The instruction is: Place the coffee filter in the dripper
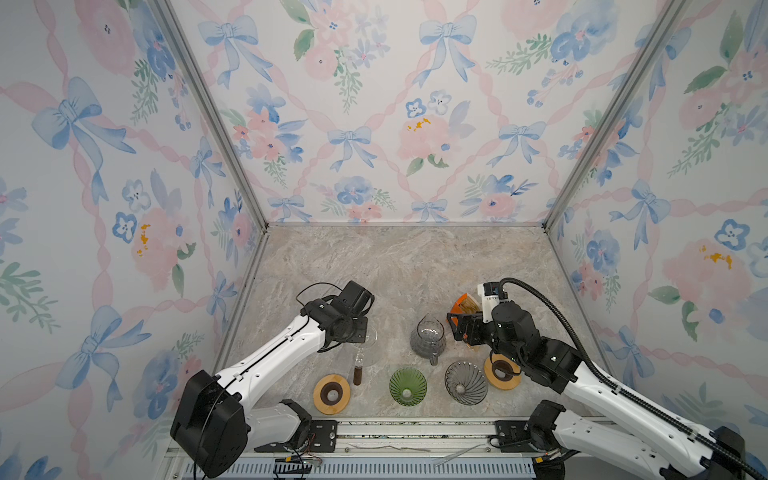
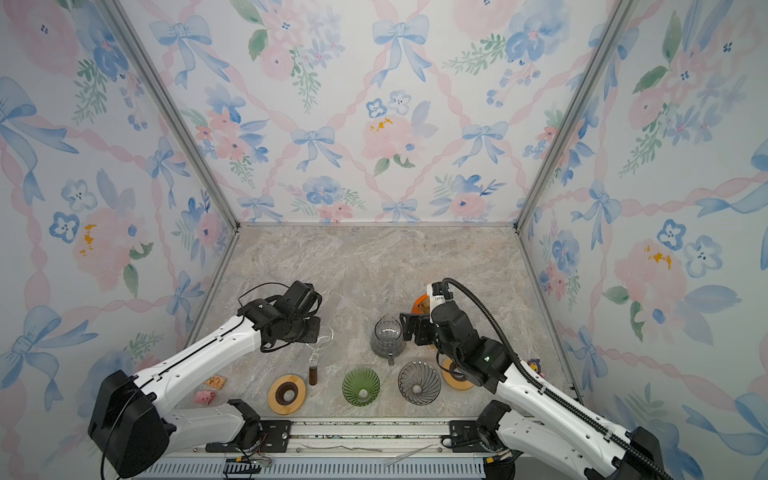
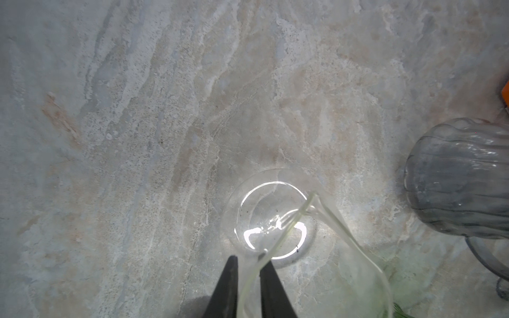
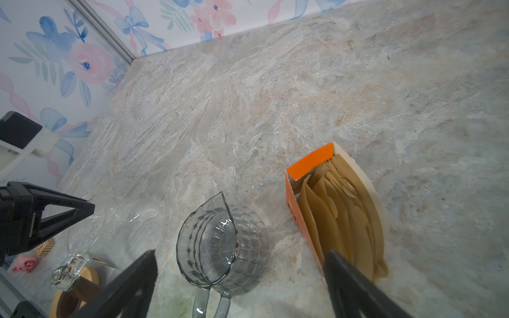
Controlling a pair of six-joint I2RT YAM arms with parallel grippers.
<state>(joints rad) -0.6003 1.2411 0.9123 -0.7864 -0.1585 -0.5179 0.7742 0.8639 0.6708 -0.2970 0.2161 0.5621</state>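
Note:
Brown paper coffee filters [image 4: 341, 209] stand in an open orange box [image 4: 308, 162], which in a top view lies behind my right wrist [image 1: 459, 302]. Two drippers show: a green one [image 1: 408, 385] and a grey one [image 1: 466, 382]. My left gripper [image 3: 250, 260] is shut on the clear glass pitcher's rim, and the clear pitcher's base rests on the table. My right gripper [image 4: 241, 253] is open and holds nothing. It hangs to the right of the grey glass pitcher [image 4: 220, 242], with one finger above the near end of the filter box.
Two wooden rings [image 1: 331, 394] [image 1: 503, 372] lie near the front, the right one partly under my right arm. A small brown cylinder [image 1: 357, 374] is the clear pitcher's handle. A pink toy [image 2: 204, 397] and a small packet [image 2: 216, 381] lie at the front left. Patterned walls enclose the marble table [image 1: 395, 266].

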